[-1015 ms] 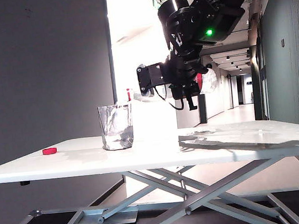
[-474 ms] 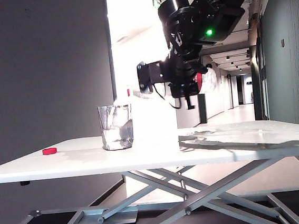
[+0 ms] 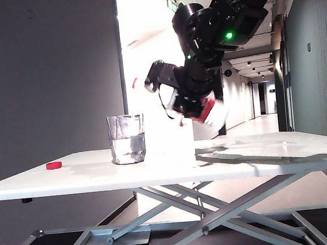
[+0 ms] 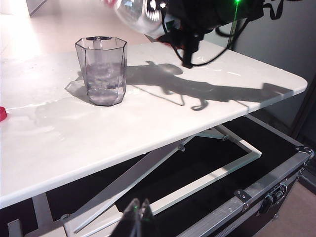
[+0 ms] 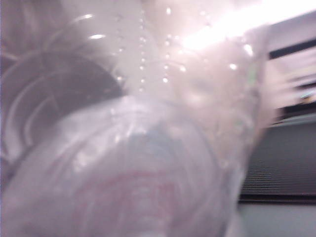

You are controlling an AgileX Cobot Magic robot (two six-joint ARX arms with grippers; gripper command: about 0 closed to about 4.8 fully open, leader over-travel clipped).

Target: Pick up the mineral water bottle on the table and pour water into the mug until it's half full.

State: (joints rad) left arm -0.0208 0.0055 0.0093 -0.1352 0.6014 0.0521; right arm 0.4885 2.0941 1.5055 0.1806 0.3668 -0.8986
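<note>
Clear plastic fills the right wrist view: we see the mineral water bottle [image 5: 148,163] pressed close to the lens, blurred, with droplets on its wall. In the exterior view the right tool [image 3: 187,100] sits upper centre of the frame, closed around the bottle's body and holding it tilted, neck end up toward the left and the red-labelled part [image 3: 206,111] lower right. The bottle hangs above the surface [image 3: 242,155], right of the mug [image 3: 127,139] and apart from it. The mug stands upright left of centre on the white surface, with water [image 3: 128,149] in roughly its lower half. A small red cap [image 3: 54,165] lies near the surface's left edge, well apart from the mug. In the left wrist view the left tool [image 4: 138,217] shows only as dark tips at the bottom centre, below the surface's edge; we cannot tell how far it is open, and it holds nothing we can see.
</note>
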